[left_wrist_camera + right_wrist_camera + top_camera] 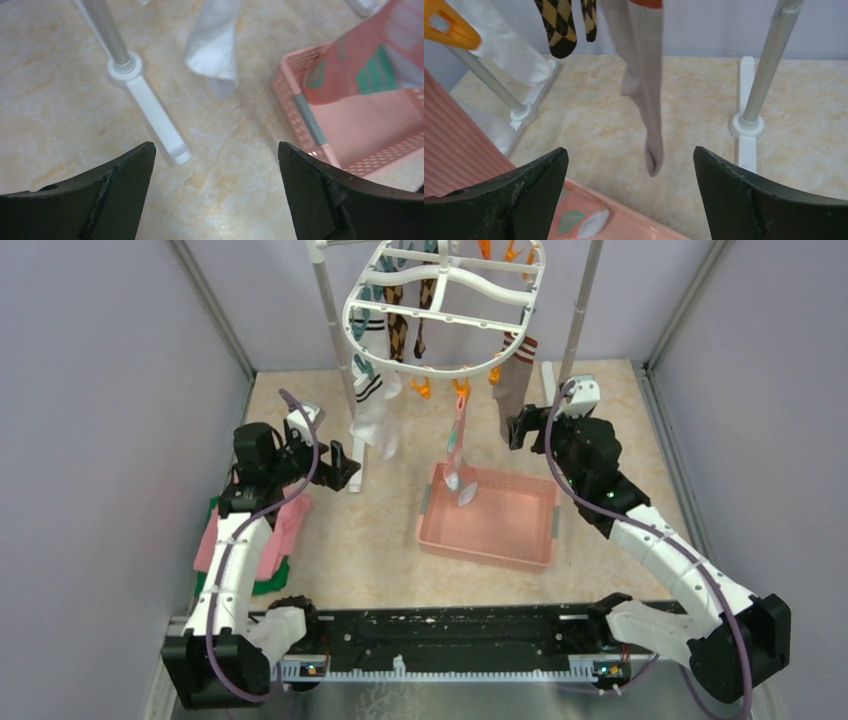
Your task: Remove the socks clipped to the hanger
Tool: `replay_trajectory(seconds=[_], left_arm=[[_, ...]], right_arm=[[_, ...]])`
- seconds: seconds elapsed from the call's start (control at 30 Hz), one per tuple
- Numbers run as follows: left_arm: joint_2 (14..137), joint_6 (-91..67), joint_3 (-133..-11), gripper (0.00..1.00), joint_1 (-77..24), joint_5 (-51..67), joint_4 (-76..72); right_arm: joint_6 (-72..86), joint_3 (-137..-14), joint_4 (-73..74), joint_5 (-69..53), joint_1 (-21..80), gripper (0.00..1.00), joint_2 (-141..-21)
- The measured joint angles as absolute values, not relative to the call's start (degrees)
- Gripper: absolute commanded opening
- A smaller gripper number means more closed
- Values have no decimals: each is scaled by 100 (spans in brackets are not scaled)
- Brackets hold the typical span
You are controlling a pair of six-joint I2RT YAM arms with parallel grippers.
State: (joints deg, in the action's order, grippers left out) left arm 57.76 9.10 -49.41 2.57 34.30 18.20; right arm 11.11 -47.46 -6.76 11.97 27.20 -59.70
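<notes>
Beneath the hanger (440, 371) — left hand (215, 150) and right hand (629, 150) both wide agape, empty (grey-brown sock (644, 75) near the right)

Pale lilac walls (100, 390) on three sides, joined by grey metal strips (212, 305) in the back corners. Beige marbled tabletop (380, 570), lit evenly and softly. Black rail (450, 635) along the near edge.

Your right gripper (629, 152) stands with its jaws wide apart, holding nothing. Beyond them you see the grey sock (644, 85) hanging straight down. The argyle socks (560, 25) hang at upper left; a stand pole (769, 65) rises at right.
</notes>
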Motion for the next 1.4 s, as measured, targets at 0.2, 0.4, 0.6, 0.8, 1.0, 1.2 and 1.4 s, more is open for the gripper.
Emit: replay_trajectory(seconds=[0.2,0.4,0.6,0.8,1.0,1.2,1.4], left_arm=[[6010,934,-5817,99,-99,4272,2338],[6307,1087,-6788,99,-390,4635,2792],[6619,1157,-7623,99,-552,4772,3083],[6973,1190,-8189,99,-926,4602,3173],[7319,1146,-8604,99,-976,4440,3175],[7439,1103,-8667,99,-1061,4112,3100],[7631,926,-8667,99,-1068,3404,2753]], right_arm=[[869,-5238,-602,729,2707,94,-6069],[753,-5610,-674,425,2412,93,-6425],[707,-5872,-764,202,1907,93,-6748],[556,-6281,-976,-137,1776,91,-7227],[493,-6748,-1179,-760,1706,69,-7817],[513,-6928,-1389,-1363,1706,14,-7990],[788,-6598,-1765,-1747,1712,0,-7693]])
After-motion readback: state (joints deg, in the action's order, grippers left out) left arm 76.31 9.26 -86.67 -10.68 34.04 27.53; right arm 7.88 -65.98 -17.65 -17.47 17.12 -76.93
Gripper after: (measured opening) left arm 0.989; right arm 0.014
